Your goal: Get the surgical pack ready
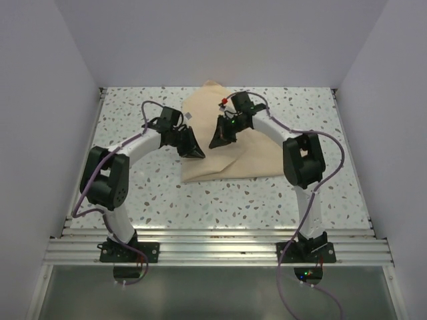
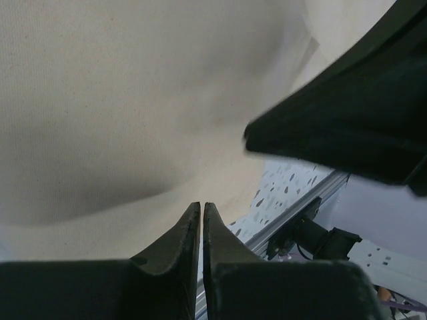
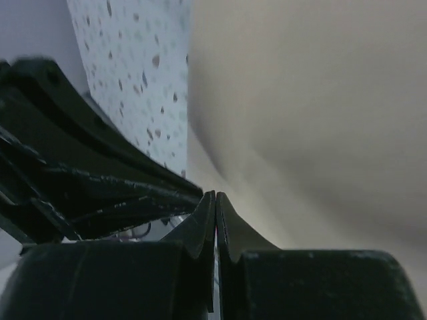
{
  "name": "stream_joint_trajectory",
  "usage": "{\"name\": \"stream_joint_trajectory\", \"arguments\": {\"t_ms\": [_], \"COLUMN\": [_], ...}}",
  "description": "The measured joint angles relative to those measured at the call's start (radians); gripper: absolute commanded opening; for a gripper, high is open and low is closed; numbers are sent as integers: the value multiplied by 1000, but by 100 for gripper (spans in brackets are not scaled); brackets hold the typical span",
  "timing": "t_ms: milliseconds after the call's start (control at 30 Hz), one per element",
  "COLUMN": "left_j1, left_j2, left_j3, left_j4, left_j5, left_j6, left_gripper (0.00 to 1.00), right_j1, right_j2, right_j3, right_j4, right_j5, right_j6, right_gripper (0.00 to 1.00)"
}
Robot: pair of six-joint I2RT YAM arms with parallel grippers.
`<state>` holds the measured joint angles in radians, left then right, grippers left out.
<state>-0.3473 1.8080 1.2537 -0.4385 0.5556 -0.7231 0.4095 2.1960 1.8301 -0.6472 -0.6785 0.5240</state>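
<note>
The surgical pack [image 1: 233, 163] is lying as a loosely folded tan cloth toward the middle-back of the speckled tabletop [image 1: 267, 200]. It is looking soft, light and limp, and is likely to sag when lifted, so a corner or edge fold is probably offering the best hold. The left hand [image 2: 201, 205] is hovering at the cloth with its fingers almost together; whether it is pinching any cloth I cannot tell. The right hand [image 3: 215, 195] is sitting fully closed just above the cloth, gripping nothing visible.
</note>
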Motion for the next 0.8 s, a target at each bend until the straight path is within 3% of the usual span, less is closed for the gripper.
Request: {"name": "stream_joint_trajectory", "arguments": {"t_ms": [167,800], "left_j1": [0,0], "left_j2": [0,40], "left_j3": [-9,-33], "left_j4": [-6,-48], "left_j5": [-10,-49], "left_j6": [5,53], "left_gripper": [5,2], "right_j1": [95,-1], "right_j2": [-60,-141], "right_j3": [-190,-454], "right_j4": [42,47], "right_j5": [-108,-79], "right_j6": [6,-57], "right_gripper": [0,0]}}
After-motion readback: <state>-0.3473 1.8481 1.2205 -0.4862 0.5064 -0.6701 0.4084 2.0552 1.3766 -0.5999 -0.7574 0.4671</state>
